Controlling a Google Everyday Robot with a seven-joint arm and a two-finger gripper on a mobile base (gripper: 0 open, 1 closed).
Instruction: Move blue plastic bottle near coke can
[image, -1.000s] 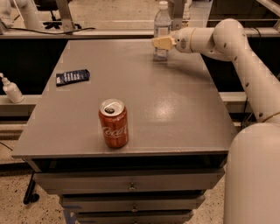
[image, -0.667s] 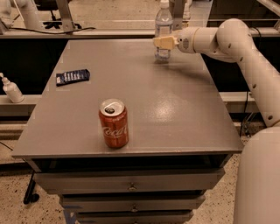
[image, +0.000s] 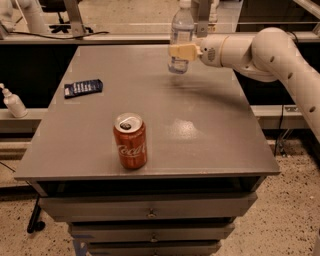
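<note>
The gripper (image: 180, 51), well beyond the coke can (image: 131, 141) and off to its right, is clamped around the blue plastic bottle (image: 181, 30). The bottle's long axis is vertical, cap up. Since the earlier frame it has edged slightly toward the can.

My arm (image: 280, 55) comes in from the right side, its white segments bending at a rounded joint and running roughly level toward the left. The wrist is thick and cylindrical, lying horizontal, and my tool (image: 179, 52) juts sideways from it over the far part of the desk (image: 210, 130), held above the surface and not touching it. The tan fingers (image: 185, 51) are closed around the lower body of the blue plastic bottle (image: 182, 27), which stands upright in my grip with its base clear of the desk.
</note>
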